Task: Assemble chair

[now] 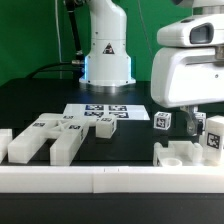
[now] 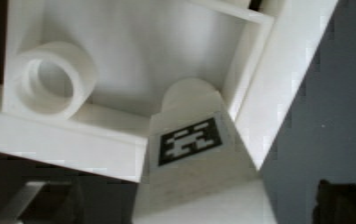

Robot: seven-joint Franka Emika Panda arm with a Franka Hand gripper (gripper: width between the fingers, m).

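Note:
The chair is in loose white tagged pieces. In the exterior view, several blocks point(image 1: 45, 138) lie at the left, a small tagged block point(image 1: 162, 122) stands near the middle right, and a larger piece point(image 1: 185, 153) with a tagged upright bar point(image 1: 212, 138) sits at the right. My gripper point(image 1: 192, 124) hangs over that right-hand piece. In the wrist view, the gripper point(image 2: 196, 203) is open and straddles a tagged white bar point(image 2: 196, 150) with dark gaps on both sides. Both dark fingers show apart from the bar. Beyond it lies a frame piece with a round ring point(image 2: 50, 80).
The marker board point(image 1: 105, 112) lies flat on the black table in front of the robot base point(image 1: 107, 55). A long low white border rail point(image 1: 100, 180) runs along the front edge. A green backdrop stands behind.

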